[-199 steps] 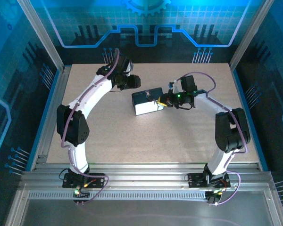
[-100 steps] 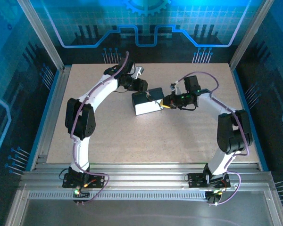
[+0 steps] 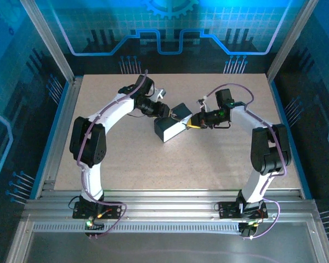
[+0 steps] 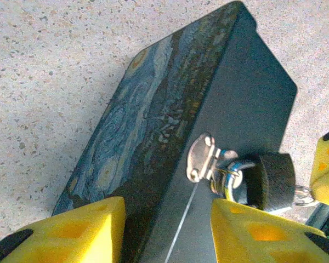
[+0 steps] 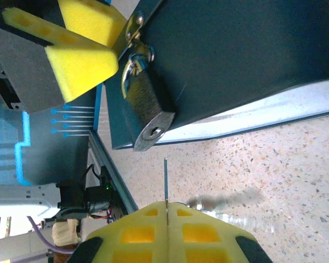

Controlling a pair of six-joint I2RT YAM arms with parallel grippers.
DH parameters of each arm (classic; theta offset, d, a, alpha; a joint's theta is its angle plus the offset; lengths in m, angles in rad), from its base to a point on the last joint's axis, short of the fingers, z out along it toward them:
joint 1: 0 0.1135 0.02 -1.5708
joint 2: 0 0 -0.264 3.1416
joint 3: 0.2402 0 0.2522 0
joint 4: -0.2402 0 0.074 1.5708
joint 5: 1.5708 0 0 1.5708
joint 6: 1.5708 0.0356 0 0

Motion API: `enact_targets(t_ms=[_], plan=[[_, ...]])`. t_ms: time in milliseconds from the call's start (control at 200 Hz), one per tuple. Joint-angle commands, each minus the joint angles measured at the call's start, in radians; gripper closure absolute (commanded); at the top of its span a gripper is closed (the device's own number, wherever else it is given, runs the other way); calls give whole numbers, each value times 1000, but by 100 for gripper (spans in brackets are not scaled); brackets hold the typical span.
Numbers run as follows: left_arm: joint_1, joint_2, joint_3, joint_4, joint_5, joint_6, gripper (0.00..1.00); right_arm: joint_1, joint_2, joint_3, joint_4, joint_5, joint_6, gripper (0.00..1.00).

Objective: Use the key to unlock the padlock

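While the right gripper (image 5: pixel 165 212) clamps the key (image 5: pixel 165 178), aim it at the padlock (image 5: pixel 145 104) keyhole (image 5: pixel 153 132) ahead. Left gripper (image 4: pixel 167 212) straddles the tin (image 4: pixel 153 109), grip unclear.

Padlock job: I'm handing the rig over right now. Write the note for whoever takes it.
Left gripper: jaws apart astride the tin, contact unclear.
Right gripper: shut on the key, blade pointing at the keyhole of the padlock, just short of it.
The padlock hangs shut on the tin's hasp.
Done: key in hand and aimed.
Left: insert, turn, free the shackle.
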Motion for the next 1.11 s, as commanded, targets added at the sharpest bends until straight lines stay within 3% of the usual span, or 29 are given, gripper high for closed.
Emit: enact_targets(t_ms=[0,230,495,610,675,830,895,1010,1101], plan=[[-2,-58,9,-19,2,0,54,-26,-9,15,-75,-34,-87,100],[-11,-53,108,-35,-23,100,53,-48,-3,22,-104,-58,-155,100],[-25,-107,82,28,90,665,48,-69,40,64,-152,-143,-262,100],[-37,-86,140,-57,135,755,47,-70,46,87,-189,-152,-291,100],[-34,-68,215,-137,227,706,47,-68,25,77,-185,-158,-290,100],[-36,-10,340,-221,296,234,56,-58,-76,2,-100,-195,-255,100],[-42,-23,285,-182,327,74,59,-45,-117,-28,-45,-207,-226,100],[-46,-115,92,32,366,-179,58,-11,-141,-26,-25,-203,-224,100],[-57,-159,14,85,385,-220,58,12,-147,-20,11,-212,-208,100]])
